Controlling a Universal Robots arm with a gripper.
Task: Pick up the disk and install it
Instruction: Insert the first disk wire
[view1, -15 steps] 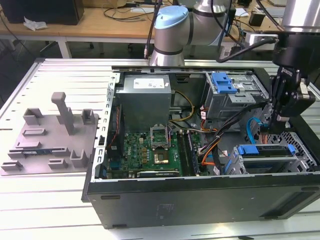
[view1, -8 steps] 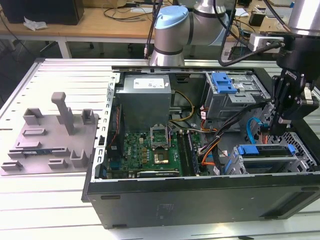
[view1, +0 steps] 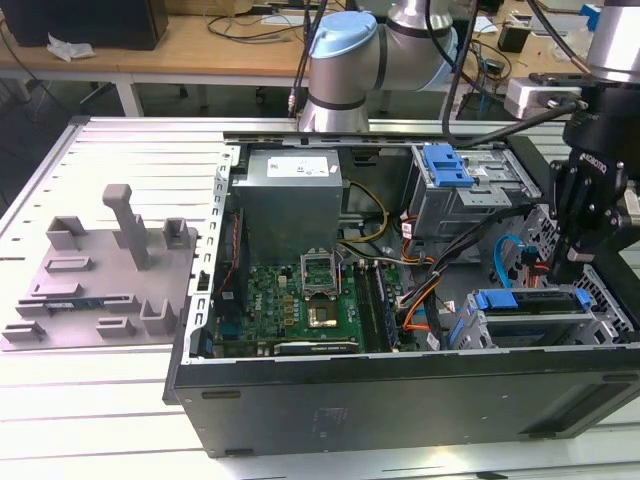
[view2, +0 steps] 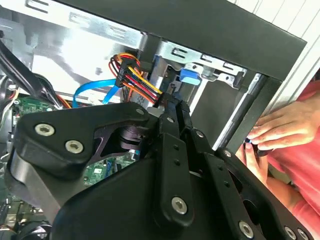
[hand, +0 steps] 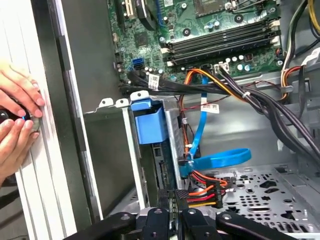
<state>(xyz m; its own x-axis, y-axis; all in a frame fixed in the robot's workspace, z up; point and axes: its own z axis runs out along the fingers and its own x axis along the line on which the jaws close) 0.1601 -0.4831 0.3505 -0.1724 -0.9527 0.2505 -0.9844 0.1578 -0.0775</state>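
Note:
The disk stands on edge in the drive cage at the case's corner, on the exterior view's right, its blue bracket uppermost. In both wrist views the blue bracket end shows between the cage's metal walls. My gripper hangs just beside and above the cage. Its black fingers are closed on a connector with orange, red and yellow wires. In the second wrist view the gripper's tip points at that same wire bundle.
The open computer case lies on a slatted metal table. A blue latch tops the upper bay, beside a grey power supply. A person's hands rest outside the case wall. A grey fixture lies at the exterior view's left.

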